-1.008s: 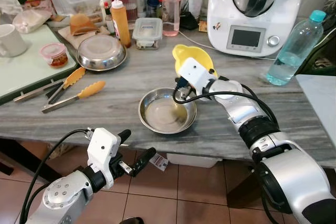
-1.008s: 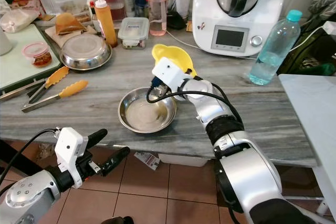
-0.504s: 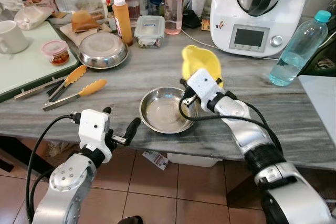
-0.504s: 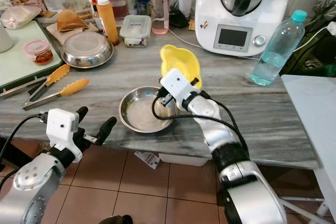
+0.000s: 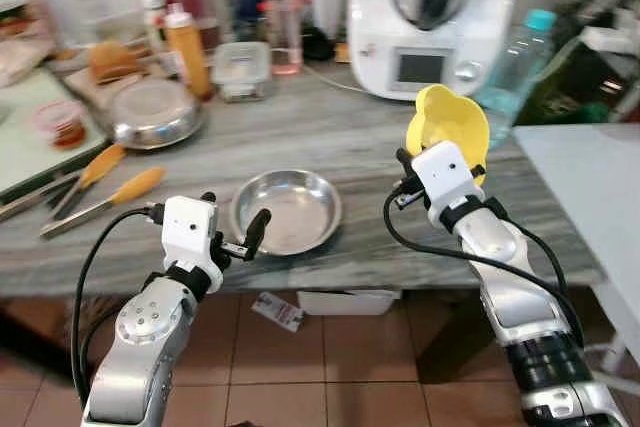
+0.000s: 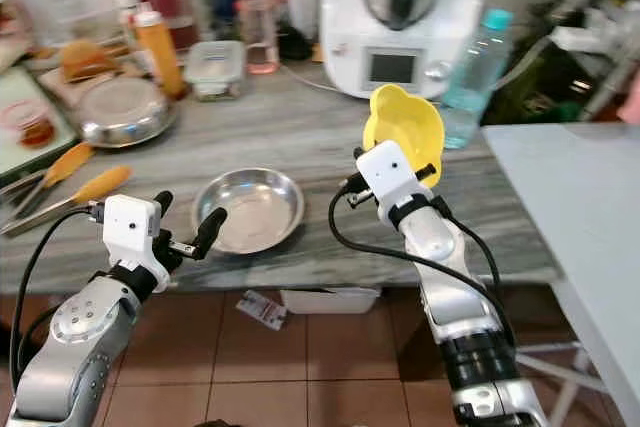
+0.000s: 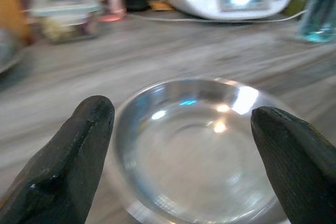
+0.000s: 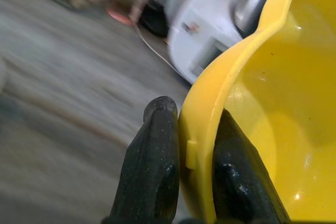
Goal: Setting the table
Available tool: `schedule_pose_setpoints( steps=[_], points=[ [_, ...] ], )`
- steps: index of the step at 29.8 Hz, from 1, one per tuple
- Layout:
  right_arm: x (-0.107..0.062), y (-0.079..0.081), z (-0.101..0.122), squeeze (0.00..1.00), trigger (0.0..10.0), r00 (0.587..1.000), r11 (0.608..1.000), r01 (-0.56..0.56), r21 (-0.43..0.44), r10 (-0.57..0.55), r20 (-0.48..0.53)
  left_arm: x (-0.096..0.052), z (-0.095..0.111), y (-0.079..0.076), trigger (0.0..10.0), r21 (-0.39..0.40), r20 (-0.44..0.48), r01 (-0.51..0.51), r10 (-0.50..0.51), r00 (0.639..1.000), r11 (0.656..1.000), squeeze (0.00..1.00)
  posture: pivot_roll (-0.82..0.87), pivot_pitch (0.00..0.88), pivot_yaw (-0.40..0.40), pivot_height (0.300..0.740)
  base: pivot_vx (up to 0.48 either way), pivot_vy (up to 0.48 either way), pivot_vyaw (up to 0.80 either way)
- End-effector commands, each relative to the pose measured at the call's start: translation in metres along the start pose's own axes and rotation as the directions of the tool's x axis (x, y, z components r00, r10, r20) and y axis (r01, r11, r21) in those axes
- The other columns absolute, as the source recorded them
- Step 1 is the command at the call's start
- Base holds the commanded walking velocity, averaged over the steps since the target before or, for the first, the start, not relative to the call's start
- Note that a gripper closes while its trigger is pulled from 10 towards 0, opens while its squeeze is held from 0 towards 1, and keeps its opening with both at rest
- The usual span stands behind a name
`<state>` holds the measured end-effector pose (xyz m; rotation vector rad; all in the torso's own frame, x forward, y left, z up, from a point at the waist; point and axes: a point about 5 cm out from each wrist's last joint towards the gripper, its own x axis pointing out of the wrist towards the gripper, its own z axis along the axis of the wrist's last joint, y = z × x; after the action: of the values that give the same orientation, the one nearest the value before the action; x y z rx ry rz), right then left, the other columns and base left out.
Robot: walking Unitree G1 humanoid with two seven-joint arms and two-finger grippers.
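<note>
My right gripper is shut on the rim of a yellow plastic bowl, held tilted on edge above the right part of the grey counter. In the right wrist view the bowl's rim sits pinched between the two black fingers. A shallow steel bowl rests near the counter's front edge. My left gripper is open, level with that edge, just left of the steel bowl. In the left wrist view the steel bowl lies ahead between the spread fingertips.
A white kitchen machine and a water bottle stand at the back right. Another steel bowl, orange tongs, a sauce bottle and a lidded container crowd the back left. A white table stands to the right.
The camera has swung right. My right gripper has carried the yellow bowl up and right, away from the steel bowl. The left gripper has risen to the counter's front edge, facing the steel bowl.
</note>
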<state>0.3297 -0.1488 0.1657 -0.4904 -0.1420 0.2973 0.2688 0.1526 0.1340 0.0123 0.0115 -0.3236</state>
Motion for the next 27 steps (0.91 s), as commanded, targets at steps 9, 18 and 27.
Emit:
schedule_pose_setpoints(
  steps=[9, 18, 27],
  points=[
    [-0.0066, 0.0016, 0.0160, 0.00, 10.0, 0.999, 0.999, 0.011, -0.036, -0.009, 0.043, 0.0041, 0.0019, -0.0014, 10.0, 0.006, 0.028, 0.025, -0.025, 0.999, 1.000, 0.00, -0.06, 0.024, 0.031, 0.740, 0.000, 0.000, 0.00],
    [-0.0054, 0.0013, 0.0196, 0.00, 10.0, 0.999, 0.999, 0.010, -0.039, -0.008, 0.047, 0.0055, 0.0050, -0.0027, 10.0, -0.010, 0.047, 0.031, -0.031, 0.998, 0.999, 0.00, -0.05, 0.025, 0.030, 0.740, 0.246, 0.055, 0.31],
    [-0.0065, 0.0005, 0.0189, 0.00, 10.0, 0.999, 0.999, 0.011, -0.033, -0.010, 0.038, 0.0036, 0.0026, -0.0050, 10.0, -0.010, 0.038, 0.057, -0.057, 0.998, 0.998, 0.00, -0.05, 0.029, 0.034, 0.740, 0.319, 0.275, 0.30]
  ],
)
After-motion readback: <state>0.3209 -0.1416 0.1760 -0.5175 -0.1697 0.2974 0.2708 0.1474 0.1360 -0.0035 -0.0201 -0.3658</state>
